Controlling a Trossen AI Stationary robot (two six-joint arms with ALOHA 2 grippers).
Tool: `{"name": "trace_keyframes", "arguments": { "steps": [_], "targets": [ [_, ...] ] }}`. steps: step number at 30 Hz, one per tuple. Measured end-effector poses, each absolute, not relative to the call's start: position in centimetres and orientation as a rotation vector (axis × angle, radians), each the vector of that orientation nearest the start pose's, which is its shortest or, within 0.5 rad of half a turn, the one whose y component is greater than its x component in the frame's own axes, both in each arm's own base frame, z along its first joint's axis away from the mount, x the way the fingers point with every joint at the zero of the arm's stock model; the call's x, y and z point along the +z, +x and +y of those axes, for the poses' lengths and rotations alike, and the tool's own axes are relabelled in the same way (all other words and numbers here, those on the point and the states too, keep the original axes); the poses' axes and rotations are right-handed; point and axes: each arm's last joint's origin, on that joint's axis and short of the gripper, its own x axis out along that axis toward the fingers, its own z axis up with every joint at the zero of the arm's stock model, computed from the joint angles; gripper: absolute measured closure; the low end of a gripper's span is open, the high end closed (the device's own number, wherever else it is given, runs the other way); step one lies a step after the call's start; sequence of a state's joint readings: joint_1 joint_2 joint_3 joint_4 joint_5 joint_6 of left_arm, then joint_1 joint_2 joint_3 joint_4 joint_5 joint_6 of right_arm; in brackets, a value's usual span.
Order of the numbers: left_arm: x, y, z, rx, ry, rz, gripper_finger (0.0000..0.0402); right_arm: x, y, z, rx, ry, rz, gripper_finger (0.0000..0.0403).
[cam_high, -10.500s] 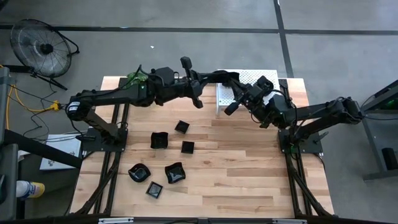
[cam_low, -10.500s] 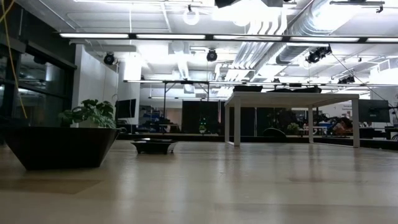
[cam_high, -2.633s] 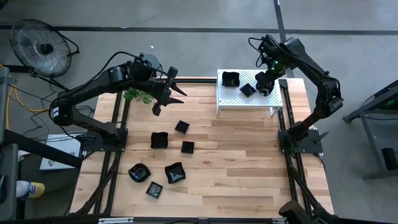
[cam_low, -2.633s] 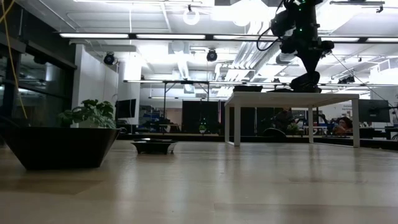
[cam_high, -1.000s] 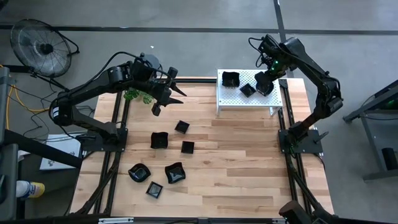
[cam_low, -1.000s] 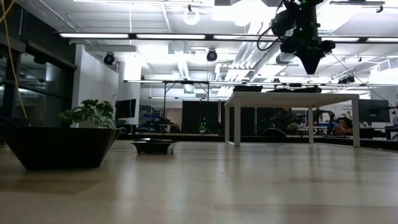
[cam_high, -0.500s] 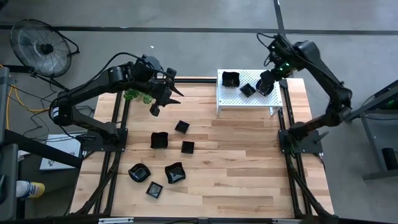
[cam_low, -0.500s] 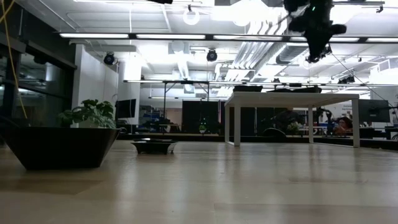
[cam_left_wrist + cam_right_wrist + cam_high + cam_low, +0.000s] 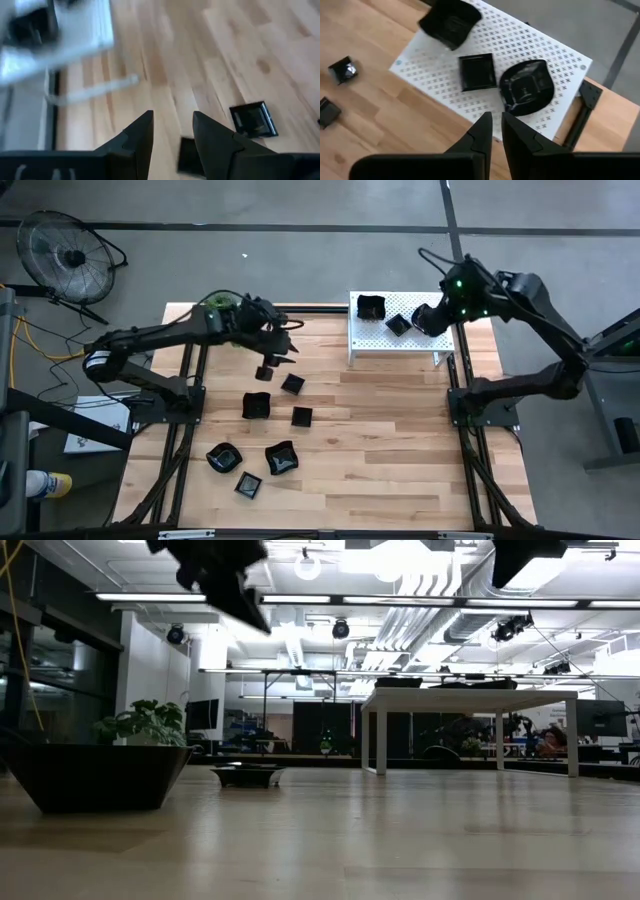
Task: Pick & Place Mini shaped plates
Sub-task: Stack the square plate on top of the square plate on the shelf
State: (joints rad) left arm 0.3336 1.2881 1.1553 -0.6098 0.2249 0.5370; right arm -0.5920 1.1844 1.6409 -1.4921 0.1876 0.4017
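**At mid-counter: small glossy plates and where to grip them**

Across the centre and lower left of the high view, six black plates [image 9: 291, 384] lie loose on the wooden counter [image 9: 400, 450]; three more sit on the white rack [image 9: 395, 345] at upper centre-right. Left tool [image 9: 272, 360] hangs above the uppermost loose plates, fingers apart and empty. Right tool [image 9: 422, 317] is over the rack's right end, fingers nearly together with nothing between them; the round plate [image 9: 526, 87] lies just beyond its tips. Judged by their look, the plates are light, rigid, slick and probably chip-prone. A raised rim offers the only real hold: one finger inside, one outside, on a straight edge of the square plates [image 9: 253, 119] rather than a corner. Wavy rims would likely seat less surely.
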Motion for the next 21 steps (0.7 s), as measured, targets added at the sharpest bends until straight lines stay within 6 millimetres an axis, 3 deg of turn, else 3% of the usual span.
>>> {"name": "trace_keyframes", "arguments": {
  "steps": [9, 16, 21],
  "targets": [
    [26.6, 24.7, 8.5, 0.222, -0.062, 0.896, 0.0269, 42.9, 14.5, -6.0, -0.791, 0.521, 0.876, 0.0366],
    [22.8, 24.9, 8.4, 0.306, -0.365, 0.998, 0.0269, 43.1, 15.3, -2.6, -0.723, 0.450, 0.848, 0.0366],
    [21.0, 25.7, 8.7, 0.350, -0.450, 1.055, 0.0269, 43.2, 15.5, -0.6, -0.686, 0.412, 0.817, 0.0367]
  ]
}}
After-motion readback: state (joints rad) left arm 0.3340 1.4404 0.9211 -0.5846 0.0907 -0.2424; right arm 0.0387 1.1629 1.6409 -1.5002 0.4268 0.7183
